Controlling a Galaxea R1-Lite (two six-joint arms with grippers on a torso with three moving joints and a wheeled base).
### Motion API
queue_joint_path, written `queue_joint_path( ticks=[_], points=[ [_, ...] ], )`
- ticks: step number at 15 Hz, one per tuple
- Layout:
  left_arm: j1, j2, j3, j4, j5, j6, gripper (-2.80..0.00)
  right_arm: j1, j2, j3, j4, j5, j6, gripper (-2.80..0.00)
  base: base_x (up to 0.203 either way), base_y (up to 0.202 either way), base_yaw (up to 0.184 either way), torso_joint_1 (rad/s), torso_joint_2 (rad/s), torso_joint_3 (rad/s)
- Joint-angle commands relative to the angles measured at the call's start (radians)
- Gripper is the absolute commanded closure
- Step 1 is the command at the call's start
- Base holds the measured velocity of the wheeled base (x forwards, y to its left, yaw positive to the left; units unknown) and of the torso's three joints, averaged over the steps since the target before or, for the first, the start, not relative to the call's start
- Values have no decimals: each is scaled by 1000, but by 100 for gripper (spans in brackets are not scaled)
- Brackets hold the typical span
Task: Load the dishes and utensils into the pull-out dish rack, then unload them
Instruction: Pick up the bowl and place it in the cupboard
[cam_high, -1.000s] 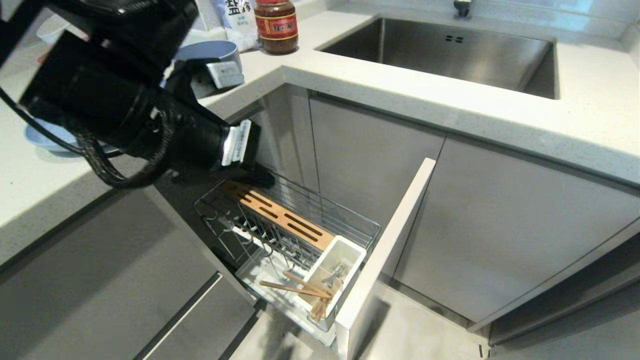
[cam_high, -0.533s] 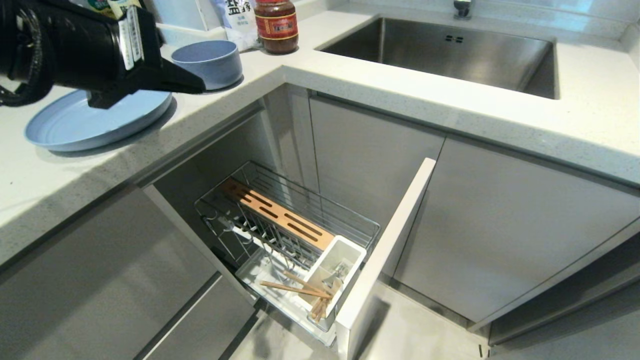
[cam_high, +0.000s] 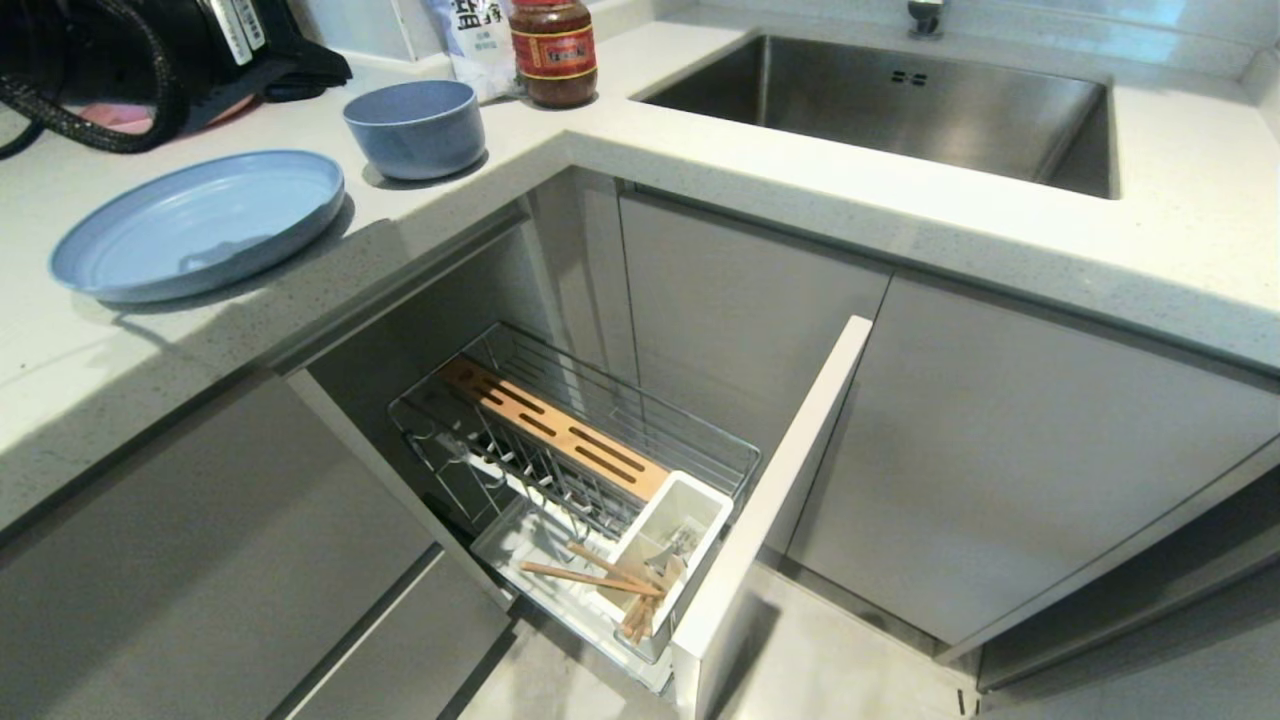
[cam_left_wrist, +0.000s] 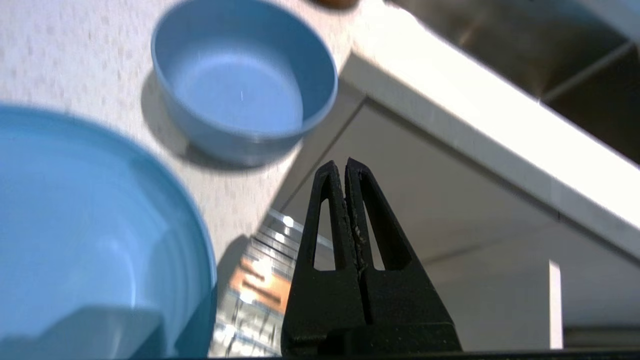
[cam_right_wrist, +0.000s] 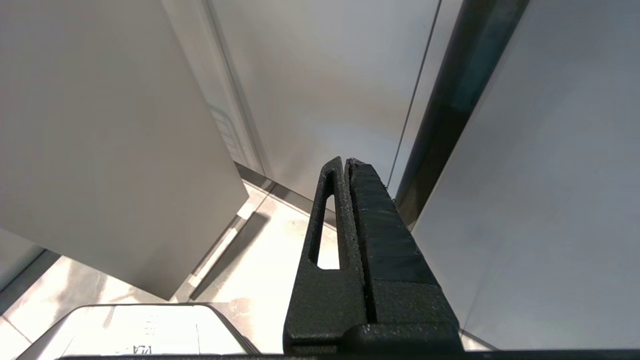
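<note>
The light-blue plate (cam_high: 200, 220) and the blue-grey bowl (cam_high: 413, 125) rest on the counter at the left. Below them the pull-out dish rack (cam_high: 600, 420) stands drawn out, its slots bare. Its white cup (cam_high: 690, 505) holds the wooden chopsticks (cam_high: 590, 577), which lean out over the rim, and a silver utensil (cam_high: 680, 545) shows dimly inside. My left gripper (cam_high: 330, 72) hangs shut and empty above the counter behind the plate. The left wrist view looks past that gripper (cam_left_wrist: 345, 162) at the bowl (cam_left_wrist: 240, 90), the plate (cam_left_wrist: 75, 225) and the rack (cam_left_wrist: 255, 290). My right gripper (cam_right_wrist: 345, 160) is parked, shut, low beside cabinet doors.
A brown sauce jar (cam_high: 552, 50) and a white bag (cam_high: 470, 30) stand behind the bowl. The steel sink (cam_high: 900, 100) lies at the back right. A pink plate (cam_high: 110, 115) sits under my left arm. The rack's grey front panel (cam_high: 770, 500) juts out into the floor space.
My left arm has risen from just above the rack's back end, passed over the plate, and swung to the back left of the counter. Its gripper stayed shut and empty.
</note>
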Motion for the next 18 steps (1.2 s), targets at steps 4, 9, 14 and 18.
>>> queue_joint_path(
  ticks=[4, 9, 14, 18],
  points=[
    [6, 76, 37, -201, -1, -53, 0, 0, -4, 2, 0, 0, -1, 0, 0, 0, 0, 0, 0, 0],
    [0, 100, 56, -247, -3, -50, 0, 0, -4, 2, 0, 0, 0, 0, 0, 0, 0, 0, 0, 0],
    [-26, 128, -16, -210, 8, 209, 0, 0, -4, 2, 0, 0, -1, 0, 0, 0, 0, 0, 0, 0],
    [-25, 127, -18, -205, 12, 340, 0, 0, -4, 2, 0, 0, 1, 0, 0, 0, 0, 0, 0, 0]
  ],
)
